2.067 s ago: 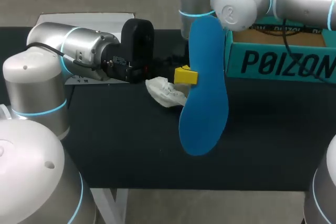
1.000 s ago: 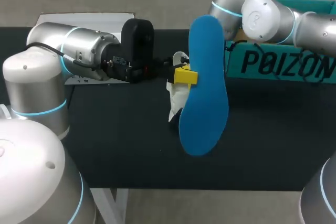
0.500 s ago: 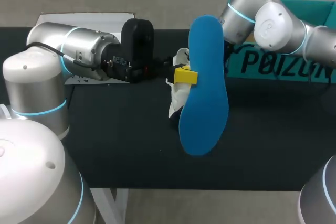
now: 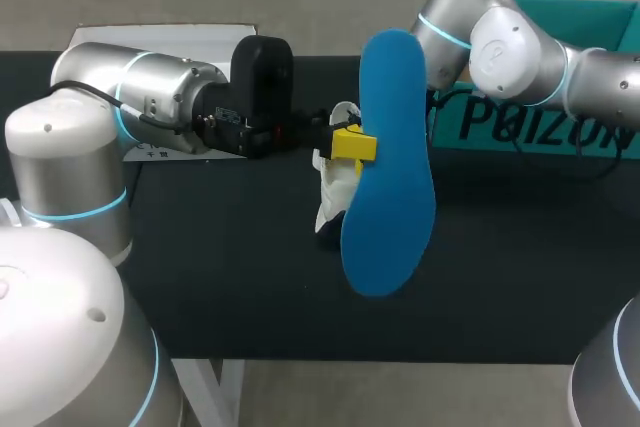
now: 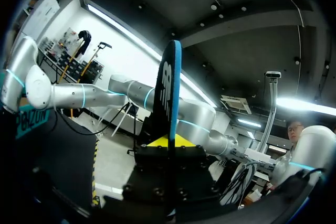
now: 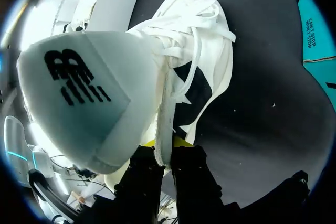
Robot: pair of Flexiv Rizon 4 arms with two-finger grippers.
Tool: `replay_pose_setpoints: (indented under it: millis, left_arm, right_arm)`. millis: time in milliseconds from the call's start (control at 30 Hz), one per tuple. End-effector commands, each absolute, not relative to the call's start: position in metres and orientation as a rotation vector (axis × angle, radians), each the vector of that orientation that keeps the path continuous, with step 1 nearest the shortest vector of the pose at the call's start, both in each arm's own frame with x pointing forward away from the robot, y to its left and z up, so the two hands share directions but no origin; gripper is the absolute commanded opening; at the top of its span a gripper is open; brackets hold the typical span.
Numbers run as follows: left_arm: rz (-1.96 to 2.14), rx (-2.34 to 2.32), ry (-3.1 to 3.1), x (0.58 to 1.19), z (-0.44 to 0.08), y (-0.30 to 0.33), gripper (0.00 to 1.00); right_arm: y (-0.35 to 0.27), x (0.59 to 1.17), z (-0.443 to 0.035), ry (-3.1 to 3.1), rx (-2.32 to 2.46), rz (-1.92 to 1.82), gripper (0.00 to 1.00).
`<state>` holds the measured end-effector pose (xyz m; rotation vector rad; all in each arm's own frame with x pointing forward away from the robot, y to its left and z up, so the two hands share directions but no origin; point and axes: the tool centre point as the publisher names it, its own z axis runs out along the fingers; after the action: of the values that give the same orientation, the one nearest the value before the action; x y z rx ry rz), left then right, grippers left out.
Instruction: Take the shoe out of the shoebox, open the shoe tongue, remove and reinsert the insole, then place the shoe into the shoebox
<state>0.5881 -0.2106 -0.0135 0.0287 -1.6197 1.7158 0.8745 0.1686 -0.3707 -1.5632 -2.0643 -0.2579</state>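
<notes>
Insole, blue, thin, light, likely floppy, pinched at mid-edge in left gripper, upright above table; shoe, white, soft-sided, clamped by opening rim in right gripper, just beside insole, near box; firmer heel probably the surer hold.

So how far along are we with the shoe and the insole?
Done: the white shoe is out of the shoebox, and the blue insole is out of the shoe. In hand: the left gripper holds the insole upright, while the right gripper grips the shoe by an edge of its upper. Left: slide the insole back in, then return the shoe to the shoebox.
</notes>
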Motion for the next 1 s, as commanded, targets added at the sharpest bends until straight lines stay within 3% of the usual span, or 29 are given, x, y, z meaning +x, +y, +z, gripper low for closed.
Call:
replay_pose_setpoints:
  millis: [33,367,800,1000]
  left_arm:
    - [1.718,0.029,-1.617,0.588,-0.014,-0.211,0.0]
    - [1.718,0.029,-1.617,0.588,-0.014,-0.211,0.0]
    - [1.718,0.029,-1.617,0.588,-0.014,-0.211,0.0]
    - [1.718,0.029,-1.617,0.588,-0.014,-0.211,0.0]
  right_arm:
    - [0.171,0.88,-0.366,-2.089,-1.566,-0.188,1.0]
    - [0.15,0.875,-0.294,-2.108,-1.425,-0.417,1.0]
    - [0.15,0.875,-0.294,-2.108,-1.425,-0.417,1.0]
    - [0.135,0.88,-0.26,-1.624,-1.472,-0.84,1.0]
